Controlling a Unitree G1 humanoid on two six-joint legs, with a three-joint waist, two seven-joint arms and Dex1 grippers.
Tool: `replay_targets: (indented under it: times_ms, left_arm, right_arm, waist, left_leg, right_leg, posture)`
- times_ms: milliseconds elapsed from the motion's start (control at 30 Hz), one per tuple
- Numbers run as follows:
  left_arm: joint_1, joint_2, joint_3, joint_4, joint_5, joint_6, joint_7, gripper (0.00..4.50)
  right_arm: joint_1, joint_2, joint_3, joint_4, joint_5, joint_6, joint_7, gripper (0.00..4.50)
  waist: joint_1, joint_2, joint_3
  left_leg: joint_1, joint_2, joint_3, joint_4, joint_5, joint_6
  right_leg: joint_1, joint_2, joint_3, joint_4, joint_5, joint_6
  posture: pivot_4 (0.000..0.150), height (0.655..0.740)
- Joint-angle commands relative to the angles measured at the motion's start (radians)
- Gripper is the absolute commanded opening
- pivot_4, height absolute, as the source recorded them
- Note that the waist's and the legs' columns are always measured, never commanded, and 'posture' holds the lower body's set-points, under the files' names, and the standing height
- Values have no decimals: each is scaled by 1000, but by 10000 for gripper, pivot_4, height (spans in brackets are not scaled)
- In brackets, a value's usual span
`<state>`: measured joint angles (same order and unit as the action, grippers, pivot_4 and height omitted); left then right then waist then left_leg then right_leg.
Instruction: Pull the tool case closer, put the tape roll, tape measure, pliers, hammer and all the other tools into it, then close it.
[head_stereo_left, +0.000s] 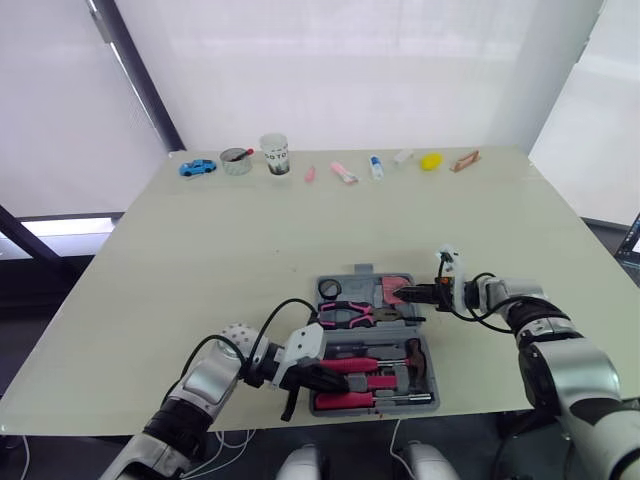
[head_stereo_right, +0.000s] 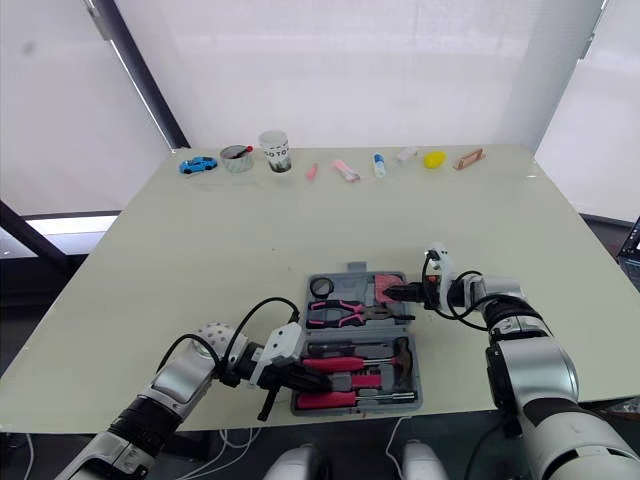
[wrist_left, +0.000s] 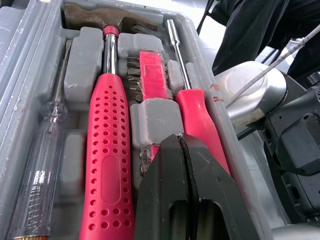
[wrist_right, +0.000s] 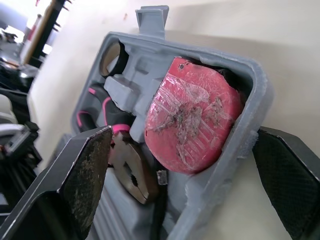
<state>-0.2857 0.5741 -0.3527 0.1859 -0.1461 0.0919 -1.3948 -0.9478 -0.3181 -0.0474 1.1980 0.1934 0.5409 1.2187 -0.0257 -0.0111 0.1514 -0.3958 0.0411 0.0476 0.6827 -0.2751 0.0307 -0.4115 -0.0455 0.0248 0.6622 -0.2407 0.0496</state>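
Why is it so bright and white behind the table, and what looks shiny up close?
Left eye view: daylight glows through the white curtains behind the table. Left wrist view: the hammer has a bright streak on its metal shaft. Right wrist view: the red tape measure glints where its crinkly wrap catches light.

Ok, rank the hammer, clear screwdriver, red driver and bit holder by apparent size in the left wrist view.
1. hammer
2. clear screwdriver and red driver: too close to call, since the left gripper hides the driver's handle end
3. bit holder
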Motion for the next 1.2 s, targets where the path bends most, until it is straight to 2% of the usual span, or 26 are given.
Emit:
replay_targets:
  times_ms: [33, 267, 400, 633, 767, 833, 967, 1000, 1033, 1133, 1167, 1200]
  left_arm:
    - [35, 5, -27, 20, 10, 17, -7, 0]
    - [53, 0, 33, -21, -81, 33, -25, 0]
    - [90, 41, 105, -114, -173, 93, -32, 0]
    - [286, 225, 334, -338, -362, 212, -50, 0]
    - [451, 334, 478, -292, -363, 176, -77, 0]
    - [471, 344, 536, -253, -371, 166, -54, 0]
    - [459, 298, 639, -203, -377, 140, 50, 0]
    - [461, 285, 654, -204, -379, 135, 67, 5301]
    - [464, 274, 664, -208, -379, 132, 83, 7613]
    - [459, 227, 681, -215, -356, 107, 166, 21754]
    - [459, 215, 680, -213, -325, 91, 208, 28582]
    - [458, 206, 678, -207, -291, 70, 250, 32237]
  right_arm:
    - [-9, 21, -38, -39, 55, 9, 105, 44286]
    - [-8, 2, -41, -130, 95, 60, 248, 44286]
    - [31, -31, -6, -270, 126, 136, 359, 44286]
    - [305, -201, 114, -933, 357, 417, 396, 44286]
    - [501, -287, 39, -1240, 460, 504, 310, 44286]
    - [590, -303, -33, -1319, 477, 488, 233, 44286]
    - [799, -299, -210, -1418, 419, 272, 78, 44286]
    - [855, -293, -244, -1435, 385, 193, 39, 45000]
    - [906, -292, -269, -1451, 362, 138, 12, 45000]
    - [1038, -263, -343, -1467, 315, -51, -49, 45000]
    - [1084, -251, -366, -1467, 296, -119, -63, 45000]
    - [1125, -242, -386, -1463, 278, -177, -76, 45000]
  waist:
    - [-7, 0, 0]
    - [-14, 1, 1]
    - [-15, 1, 2]
    - [-10, 4, 5]
    - [-11, 3, 6]
    - [-6, 3, 6]
    - [17, 1, 7]
    - [21, 1, 7]
    - [22, 0, 7]
    - [22, -1, 7]
    - [20, -1, 7]
    - [15, -1, 7]
  left_leg:
    - [0, 0, 0, 0, 0, 0]
    - [-1, 0, -2, 0, 0, 0]
    - [-2, 0, -3, -1, 0, 0]
    - [-5, 3, -7, -2, 0, 0]
    - [-3, 4, -7, -6, 0, 0]
    - [-3, 4, -6, -8, 0, 0]
    - [-2, 3, -6, -7, 0, -1]
    - [-2, 3, -5, -7, 0, -1]
    - [-2, 2, -5, -7, 0, -1]
    - [-3, 0, -3, -7, 0, 0]
    - [-3, -1, -3, -7, 0, 0]
    - [-2, -1, -3, -7, 0, 0]
  right_leg:
    - [0, 0, 0, 0, 0, 0]
    - [-1, 0, 0, 0, 0, 0]
    - [-2, 0, 0, 0, 0, 0]
    - [-3, -3, -4, -2, 0, 0]
    - [-3, -3, -5, -4, -1, 0]
    - [-3, -4, -5, -4, -1, -1]
    - [-3, -3, -6, -4, -4, -5]
    - [-3, -4, -5, -4, -4, -5]
    - [-2, -4, -5, -5, -4, -4]
    - [-3, -5, -4, -6, -3, -1]
    - [-3, -4, -4, -6, -3, 1]
    - [-3, -4, -3, -5, -3, 1]
  posture:
    - [1500, 7400]
    - [1500, 7400]
    - [1500, 7400]
    - [1500, 7400]
    - [1500, 7400]
    - [1500, 7400]
    - [1500, 7400]
    - [1500, 7400]
    - [1500, 7400]
    - [1500, 7400]
    - [1500, 7400]
    - [1500, 7400]
